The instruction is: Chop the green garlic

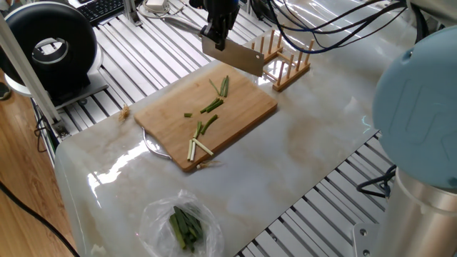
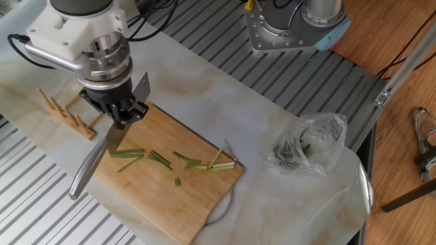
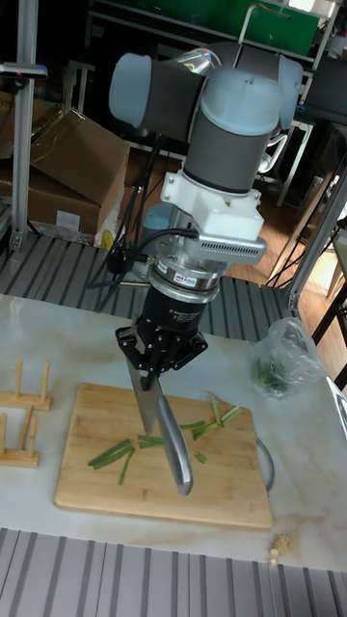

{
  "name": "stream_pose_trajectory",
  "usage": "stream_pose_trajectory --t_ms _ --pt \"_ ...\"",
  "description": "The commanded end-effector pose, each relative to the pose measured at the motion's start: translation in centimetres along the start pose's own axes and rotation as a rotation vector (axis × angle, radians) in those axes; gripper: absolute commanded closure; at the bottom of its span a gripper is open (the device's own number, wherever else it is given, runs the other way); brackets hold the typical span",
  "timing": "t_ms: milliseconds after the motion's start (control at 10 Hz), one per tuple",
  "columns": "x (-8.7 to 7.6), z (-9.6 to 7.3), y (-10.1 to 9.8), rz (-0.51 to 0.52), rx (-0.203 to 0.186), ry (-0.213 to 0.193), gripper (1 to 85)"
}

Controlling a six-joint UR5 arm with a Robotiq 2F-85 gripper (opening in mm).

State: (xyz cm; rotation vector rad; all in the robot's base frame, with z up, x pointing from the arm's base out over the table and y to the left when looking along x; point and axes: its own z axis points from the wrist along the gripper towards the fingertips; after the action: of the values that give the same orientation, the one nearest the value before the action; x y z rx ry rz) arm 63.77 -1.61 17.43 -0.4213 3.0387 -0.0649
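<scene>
The green garlic lies as several short white and green cut sticks point(image 1: 211, 107) point(image 2: 160, 160) point(image 3: 111, 453) scattered over a bamboo cutting board point(image 1: 246, 118) point(image 2: 163, 201) point(image 3: 96, 496). My gripper point(image 1: 218, 32) point(image 2: 121, 112) point(image 3: 159, 362) is shut on a cleaver-style knife point(image 1: 232, 57) point(image 2: 92, 163) point(image 3: 159, 434). It holds the knife in the air above the board's far edge, next to the wooden rack. The blade does not touch the board or the sticks. The nearest green pieces point(image 1: 223, 86) lie just below the blade.
A small wooden rack point(image 1: 282, 57) point(image 2: 68, 112) point(image 3: 24, 415) stands right beside the board. A clear plastic bag of dark green leaves point(image 1: 182, 225) point(image 2: 306, 146) point(image 3: 284, 362) rests on the marble top. A black round device point(image 1: 50, 46) stands at one corner.
</scene>
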Motion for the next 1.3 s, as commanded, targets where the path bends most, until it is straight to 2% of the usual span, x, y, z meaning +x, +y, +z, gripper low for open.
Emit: stream_pose_trajectory --t_ms 0,300,900,1200 --pt "0.1 -0.1 0.4 0.020 -0.021 0.000 84.3" --pt "0.1 0.0 0.4 0.029 -0.021 -0.001 84.3" --pt "-0.3 0.1 1.8 0.058 -0.084 -0.014 84.3" --pt "-0.3 0.1 1.9 0.059 -0.088 -0.017 84.3"
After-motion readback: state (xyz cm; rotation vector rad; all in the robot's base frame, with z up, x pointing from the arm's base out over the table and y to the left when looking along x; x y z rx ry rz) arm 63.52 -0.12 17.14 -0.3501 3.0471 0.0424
